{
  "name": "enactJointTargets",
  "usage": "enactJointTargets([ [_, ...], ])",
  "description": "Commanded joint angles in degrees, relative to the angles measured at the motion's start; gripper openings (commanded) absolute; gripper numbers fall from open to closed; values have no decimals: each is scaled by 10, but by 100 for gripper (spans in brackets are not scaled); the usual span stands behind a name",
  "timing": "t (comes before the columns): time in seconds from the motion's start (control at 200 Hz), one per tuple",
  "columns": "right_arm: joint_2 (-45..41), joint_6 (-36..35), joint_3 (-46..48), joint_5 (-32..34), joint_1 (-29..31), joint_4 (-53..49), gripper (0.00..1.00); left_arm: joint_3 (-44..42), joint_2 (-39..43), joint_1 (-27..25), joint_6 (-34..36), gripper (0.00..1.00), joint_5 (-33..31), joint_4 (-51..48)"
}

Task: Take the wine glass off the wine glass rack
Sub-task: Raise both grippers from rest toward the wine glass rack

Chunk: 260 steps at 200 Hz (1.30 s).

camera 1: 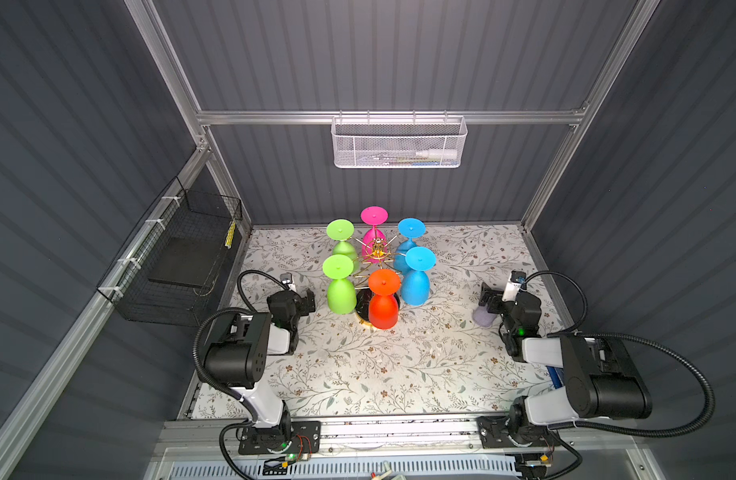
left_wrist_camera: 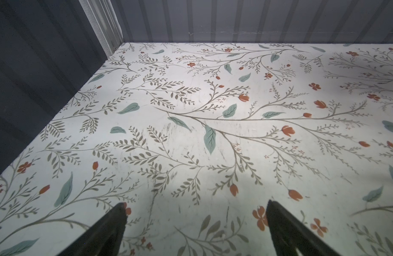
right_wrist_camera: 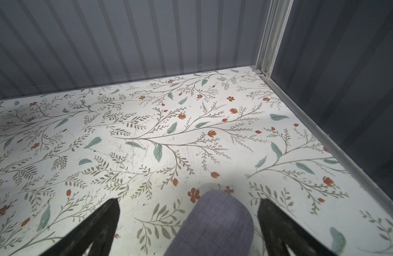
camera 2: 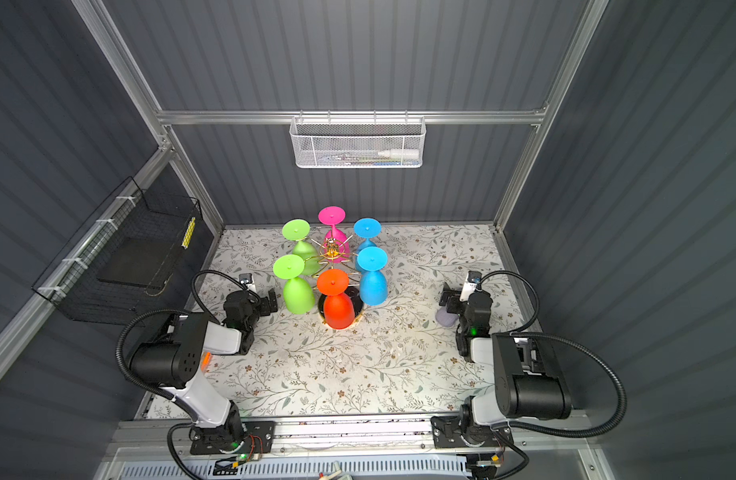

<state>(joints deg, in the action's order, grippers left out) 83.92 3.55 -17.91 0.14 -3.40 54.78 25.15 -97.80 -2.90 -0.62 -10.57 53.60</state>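
Two hands are noted, both spread wide and gripping nothing. At far left a black wire basket (camera 1: 171, 257) hangs on the side wall. The left hand (camera 1: 307, 300) sits low over the bare floral tabletop (camera 1: 399, 365), just left of the rack and clear of every glass. At centre, toward the back wall, the wine glass rack (camera 1: 376, 250) stands upright with six inverted glasses on its gold arms. The near green glass (camera 1: 339, 293) and far green glass (camera 1: 342, 245) hang on its left, and the pink glass (camera 1: 374, 218) hangs at the rear. The orange glass (camera 1: 384, 307) hangs in front over the black base. The near blue glass (camera 1: 416, 284) and far blue glass (camera 1: 411, 228) hang on its right. The right hand (camera 1: 489, 297) sits well right of the rack. A grey-purple woven object (right_wrist_camera: 213, 221) lies between its fingers; contact cannot be told.
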Motion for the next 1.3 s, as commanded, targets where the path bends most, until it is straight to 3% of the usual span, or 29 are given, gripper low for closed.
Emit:
enactJointTargets([
  [0.0,-4,-7,-9,-4,-2,4,99,10,-3,1,-5,100,-9,0],
  [0.395,-5,-7,-8,-4,-2,6,99,6,-1,1,-6,100,-6,6],
  [0.52,-19,-2,-13,4,-1,-10,99,-5,33,1,-25,100,-55,-2],
  [0.58,-58,-2,-26,20,1,-63,99,-14,68,1,-29,100,-69,-12],
  [0.655,-134,10,-74,46,8,-203,99,-12,138,1,-51,100,-113,-77],
  [0.76,-224,193,-154,61,6,-371,99,17,247,2,-108,100,-155,-200],
  [0.815,-255,233,-174,-1,0,-411,99,38,291,2,-141,100,-155,-259],
  [0.92,-306,275,-151,-127,-3,-387,98,69,361,2,-232,100,-170,-364],
  [1.09,-388,364,-119,-258,-3,-381,84,66,479,2,-205,100,-97,-404],
  [1.296,-394,437,-148,-370,18,-392,68,77,544,2,-197,100,-58,-391],
])
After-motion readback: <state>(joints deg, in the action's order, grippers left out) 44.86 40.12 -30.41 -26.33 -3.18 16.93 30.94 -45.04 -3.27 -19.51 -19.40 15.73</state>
